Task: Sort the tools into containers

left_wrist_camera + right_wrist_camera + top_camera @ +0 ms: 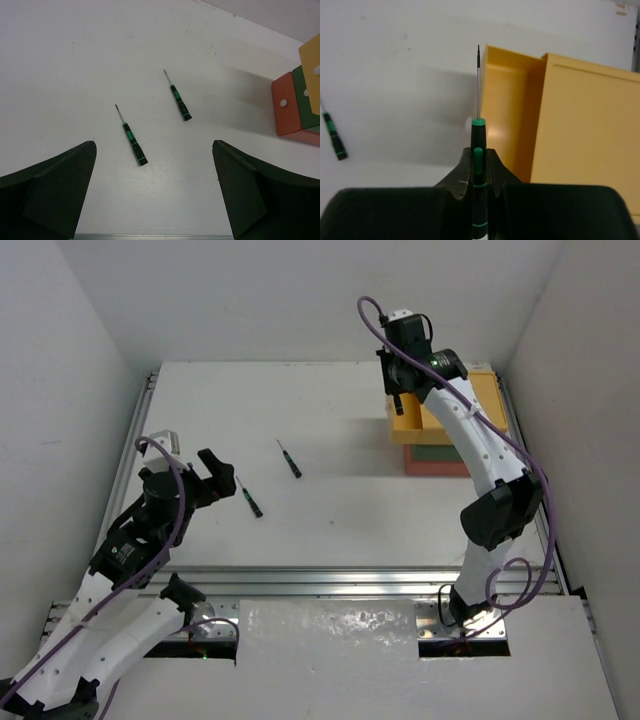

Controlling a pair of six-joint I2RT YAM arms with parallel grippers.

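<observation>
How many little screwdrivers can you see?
3. Two thin black-and-green screwdrivers lie on the white table: one toward the front, one farther back. The third screwdriver is pinched in the right gripper by the yellow drawer. Others may hide in drawers.

Bright, even light; soft shadows on the white table (330,530); right wrist view somewhat blurred

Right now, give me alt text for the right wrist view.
The right gripper is shut on a thin screwdriver with a black-and-green handle, its shaft pointing up beside the open yellow plastic drawer. A second screwdriver lies on the white table at the frame's left.
</observation>
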